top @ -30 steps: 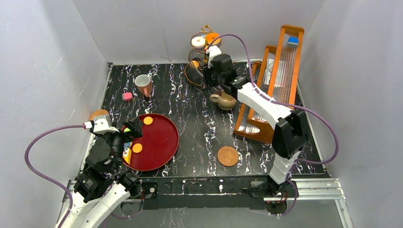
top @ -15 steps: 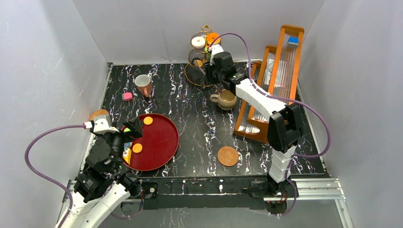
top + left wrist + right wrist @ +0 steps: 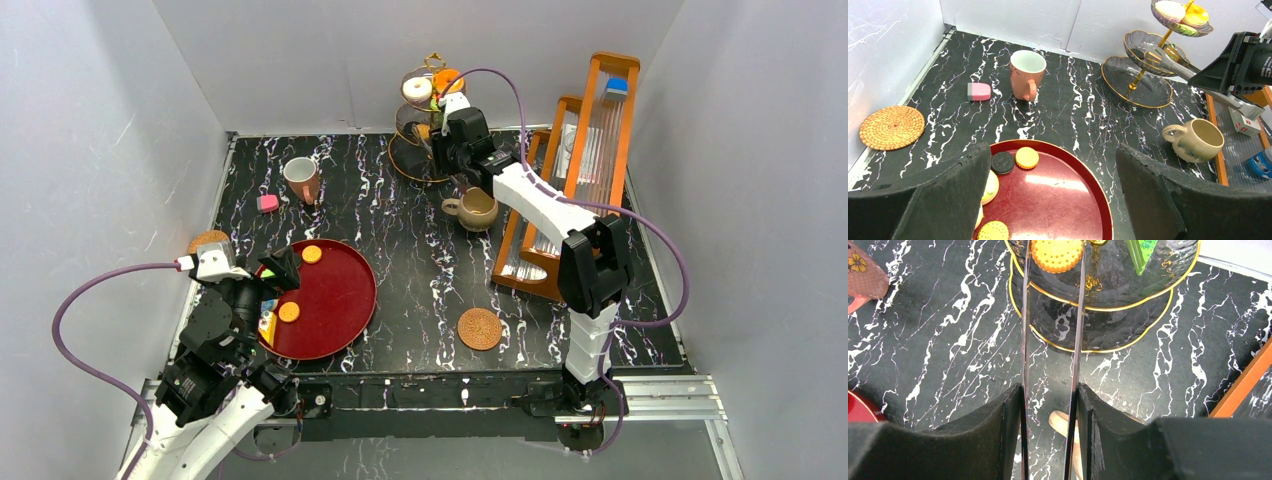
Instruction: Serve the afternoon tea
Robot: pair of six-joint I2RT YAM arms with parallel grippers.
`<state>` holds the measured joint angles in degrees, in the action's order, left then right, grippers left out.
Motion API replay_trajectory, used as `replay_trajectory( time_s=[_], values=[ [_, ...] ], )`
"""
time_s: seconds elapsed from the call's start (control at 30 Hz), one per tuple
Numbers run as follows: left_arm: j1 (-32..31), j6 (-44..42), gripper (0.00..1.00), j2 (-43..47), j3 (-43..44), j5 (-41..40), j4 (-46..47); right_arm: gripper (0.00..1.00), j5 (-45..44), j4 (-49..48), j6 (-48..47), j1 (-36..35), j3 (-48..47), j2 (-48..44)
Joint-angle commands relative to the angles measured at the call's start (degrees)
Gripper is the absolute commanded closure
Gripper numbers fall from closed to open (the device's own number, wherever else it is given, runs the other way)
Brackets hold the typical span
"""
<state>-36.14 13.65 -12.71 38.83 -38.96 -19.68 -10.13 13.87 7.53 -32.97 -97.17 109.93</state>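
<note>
The gold three-tier stand (image 3: 425, 125) stands at the far centre of the tabletop (image 3: 420, 260). Its middle tier carries a yellow cookie (image 3: 1056, 254) and a green cake slice (image 3: 1143, 252). Its top tier carries a white donut (image 3: 417, 89) and an orange pastry (image 3: 449, 79).

The tongs (image 3: 1240, 104) reach over the bottom tier to the middle tier, with one blade at each side of the yellow cookie. Whether the blades touch the cookie cannot be told. The right jaws are closed on the tongs, one pad against each blade.

The beige mug (image 3: 478, 208) stands upright just on the near side of the stand, under the right arm, with its handle to the left. A wooden rack (image 3: 590, 150) stands to its right.

The pink mug (image 3: 300, 178) stands upright at the far left, with a pink cake piece (image 3: 267, 203) near it on its left. One woven coaster (image 3: 208, 241) lies at the left edge. A second coaster (image 3: 479, 328) lies at the near centre.

The red tray (image 3: 335, 300) lies at the near left and holds two round biscuits (image 3: 312, 254) and a dark biscuit (image 3: 1002, 162). The left jaws stand wide open, gripping nothing, above the tray's far-left rim.
</note>
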Motion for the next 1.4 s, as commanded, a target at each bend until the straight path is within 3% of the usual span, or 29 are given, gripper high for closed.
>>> replay_trajectory(
  time_s=[0.0,0.67,1.37],
  values=[
    [-0.2,0.1,0.08,-0.7,0.5,-0.4,1.6,0.49,-1.5,-1.6,-0.6,0.3,-4.3,-1.0],
    [-0.2,0.0,0.08,-0.4,0.4,-0.5,1.6,0.47,-0.2,0.5,-2.4,0.4,-3.6,-3.9],
    [-0.2,-0.1,0.08,-0.9,0.4,-0.5,1.5,0.50,15.4,0.1,1.3,-3.3,11.0,-16.7]
  ],
)
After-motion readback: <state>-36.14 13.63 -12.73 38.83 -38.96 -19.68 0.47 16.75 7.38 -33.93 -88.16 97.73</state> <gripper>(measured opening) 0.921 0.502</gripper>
